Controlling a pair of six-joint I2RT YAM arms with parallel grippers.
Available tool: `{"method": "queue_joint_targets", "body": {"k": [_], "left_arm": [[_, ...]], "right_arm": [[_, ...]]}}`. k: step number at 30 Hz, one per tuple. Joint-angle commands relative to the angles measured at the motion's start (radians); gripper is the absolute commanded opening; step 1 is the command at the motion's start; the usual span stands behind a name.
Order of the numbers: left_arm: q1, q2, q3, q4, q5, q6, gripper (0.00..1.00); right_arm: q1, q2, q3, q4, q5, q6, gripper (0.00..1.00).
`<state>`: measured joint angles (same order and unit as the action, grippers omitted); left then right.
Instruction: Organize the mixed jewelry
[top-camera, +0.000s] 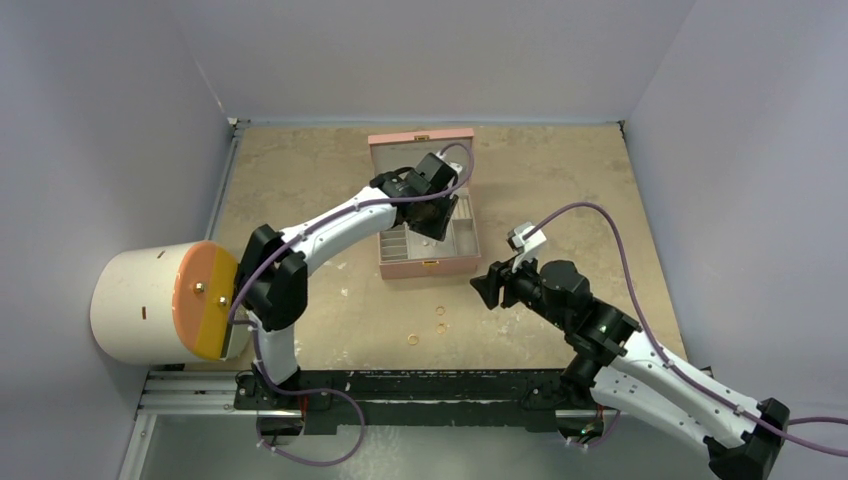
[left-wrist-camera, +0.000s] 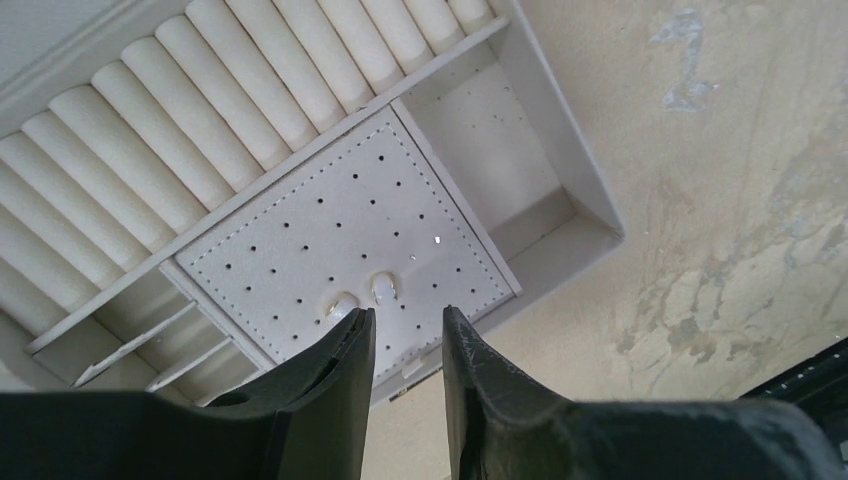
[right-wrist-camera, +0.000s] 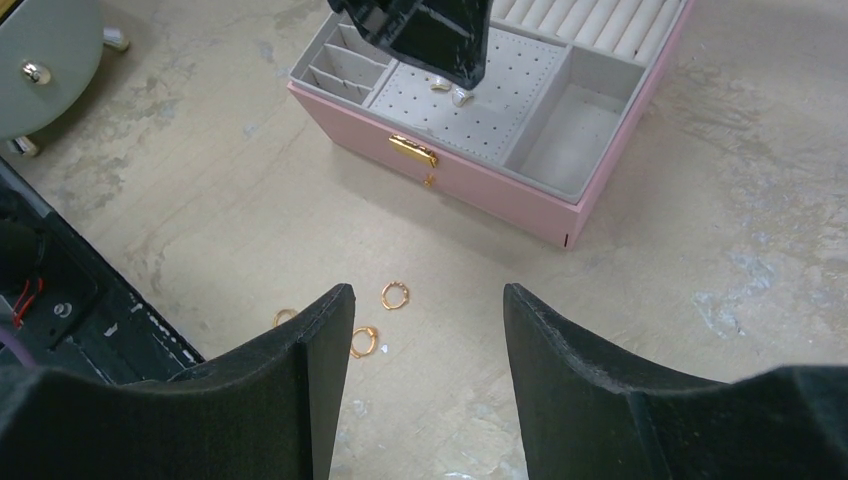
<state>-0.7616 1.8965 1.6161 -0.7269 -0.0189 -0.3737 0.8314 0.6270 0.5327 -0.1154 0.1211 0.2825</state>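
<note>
The pink compartmented box (top-camera: 428, 266) stands open mid-table. My left gripper (top-camera: 432, 228) hangs just above its perforated white panel (left-wrist-camera: 300, 230), jaws a little apart with nothing between them. Two small shiny jewelry pieces (left-wrist-camera: 383, 288) lie on that panel right by the fingertips, and a tiny stud (left-wrist-camera: 438, 240) sits a little farther on. Three gold rings (right-wrist-camera: 396, 295) (right-wrist-camera: 364, 341) (right-wrist-camera: 285, 318) lie on the bare table in front of the box. My right gripper (right-wrist-camera: 428, 292) hovers open above the table just right of the rings.
A white cylinder with an orange face (top-camera: 165, 300) lies at the left near the left arm's base. The black rail (top-camera: 420, 385) runs along the near edge. The box's ring rolls (left-wrist-camera: 150, 150) and an empty side compartment (right-wrist-camera: 575, 130) show.
</note>
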Motion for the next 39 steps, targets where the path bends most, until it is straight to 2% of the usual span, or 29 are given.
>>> {"method": "queue_joint_targets", "body": {"k": [1, 12, 15, 19, 22, 30, 34, 39], "left_arm": [[0.001, -0.112, -0.010, 0.035, 0.008, 0.009, 0.31], [0.000, -0.374, -0.082, 0.059, -0.127, -0.031, 0.33], [0.000, -0.478, -0.145, 0.068, -0.202, -0.035, 0.33], [-0.001, -0.626, -0.257, 0.092, -0.282, -0.045, 0.34], [0.000, -0.750, -0.349, 0.135, -0.297, -0.043, 0.34], [0.001, -1.013, -0.529, 0.218, -0.327, -0.041, 0.38], [0.002, -1.087, -0.609, 0.259, -0.319, -0.037, 0.39], [0.001, -1.104, -0.655, 0.265, -0.315, -0.046, 0.39]], "right_arm": [[0.003, 0.010, 0.048, 0.019, 0.016, 0.027, 0.59], [0.003, 0.074, 0.062, -0.039, 0.055, 0.116, 0.59], [0.003, 0.129, 0.081, -0.065, 0.028, 0.119, 0.59], [0.004, 0.261, 0.115, -0.082, 0.029, 0.105, 0.52], [0.005, 0.342, 0.127, -0.079, 0.001, 0.125, 0.46], [0.021, 0.460, 0.121, -0.050, -0.118, 0.144, 0.43], [0.035, 0.487, 0.092, -0.004, -0.200, 0.152, 0.44], [0.063, 0.560, 0.090, 0.027, -0.233, 0.117, 0.45]]}}
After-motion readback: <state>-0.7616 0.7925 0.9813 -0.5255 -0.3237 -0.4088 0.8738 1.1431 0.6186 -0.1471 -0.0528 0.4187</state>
